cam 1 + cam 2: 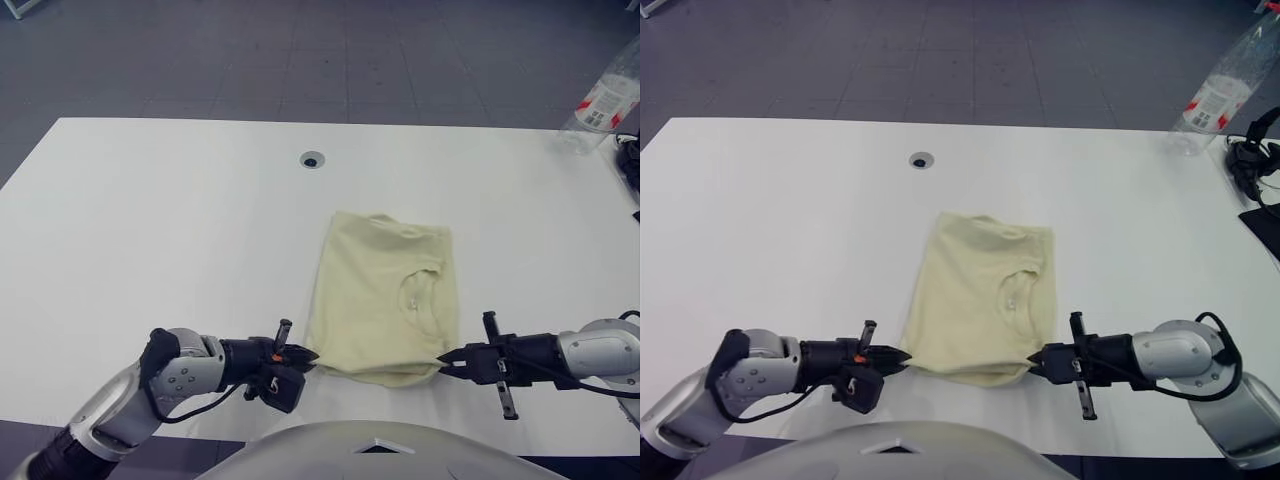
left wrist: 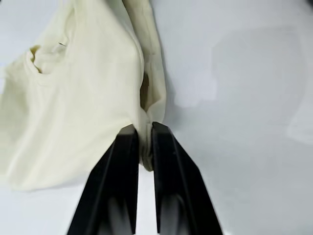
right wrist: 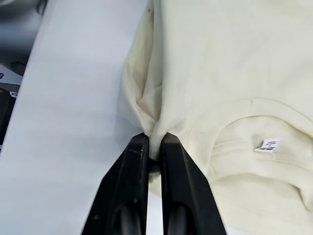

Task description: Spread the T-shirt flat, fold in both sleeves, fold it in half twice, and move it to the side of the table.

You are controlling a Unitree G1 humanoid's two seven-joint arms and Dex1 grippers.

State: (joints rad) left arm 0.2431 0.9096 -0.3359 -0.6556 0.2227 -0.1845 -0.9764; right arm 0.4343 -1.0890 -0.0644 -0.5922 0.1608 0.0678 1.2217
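Note:
A pale yellow T-shirt (image 1: 385,295) lies folded into a narrow rectangle near the table's front edge, its collar and label (image 3: 268,144) facing up. My left gripper (image 1: 308,355) is shut on the shirt's near left corner (image 2: 145,147). On the opposite side, my right gripper (image 1: 444,357) is shut on the near right corner (image 3: 155,149). Both pinched corners are bunched between the black fingers (image 2: 122,166), and the near hem sags a little between them.
The white table (image 1: 150,230) has a round cable hole (image 1: 312,159) behind the shirt. A clear plastic bottle (image 1: 603,100) stands at the far right corner, with black cables (image 1: 1250,160) beside it. Bare tabletop stretches to the left and far side.

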